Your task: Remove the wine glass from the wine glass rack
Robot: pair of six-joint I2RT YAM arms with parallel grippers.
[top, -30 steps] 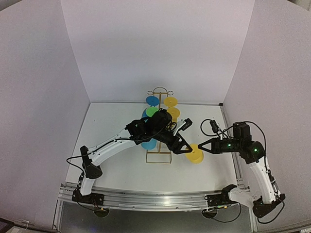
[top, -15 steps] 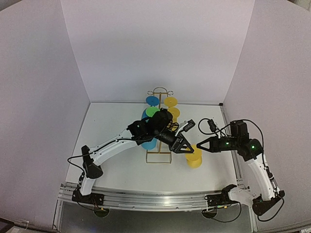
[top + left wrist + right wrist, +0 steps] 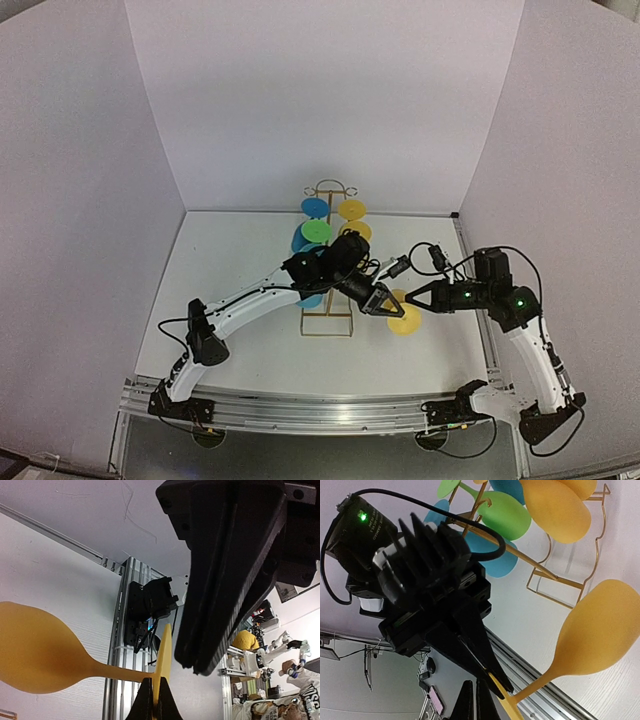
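At the left of the overhead view, the left arm is stretched from its base across the white desk [image 3: 230,300] toward the middle. The wine glass rack [image 3: 327,335], a thin gold wire frame, is stood at the centre of the desk. Blue [image 3: 315,207], green [image 3: 316,231] and yellow [image 3: 351,209] glasses are hung along its two sides. In the right wrist view the green bowl [image 3: 505,512] and a blue one [image 3: 495,555] are seen against the rack's gold rods [image 3: 530,563].

Just right of the rack's base, the left gripper [image 3: 380,303] is found. In its own wrist view the left gripper [image 3: 154,702] is closed, with the thin rim of a yellow foot pinched between the fingertips.

That foot belongs to the yellow wine glass [image 3: 404,318], which is off the rack and held by the left gripper, near the frame's right side but apart from it. Its bowl [image 3: 35,650] is joined to the edge-on foot by a slim stem. In the right wrist view the bowl [image 3: 595,630] is seen over the desk, clear of the rack's wire.

Further right, the right gripper [image 3: 410,298] is pointed at the same foot from the opposite side. Its fingers [image 3: 467,702] are pressed together at the foot's rim, and the left gripper's tips are met there.
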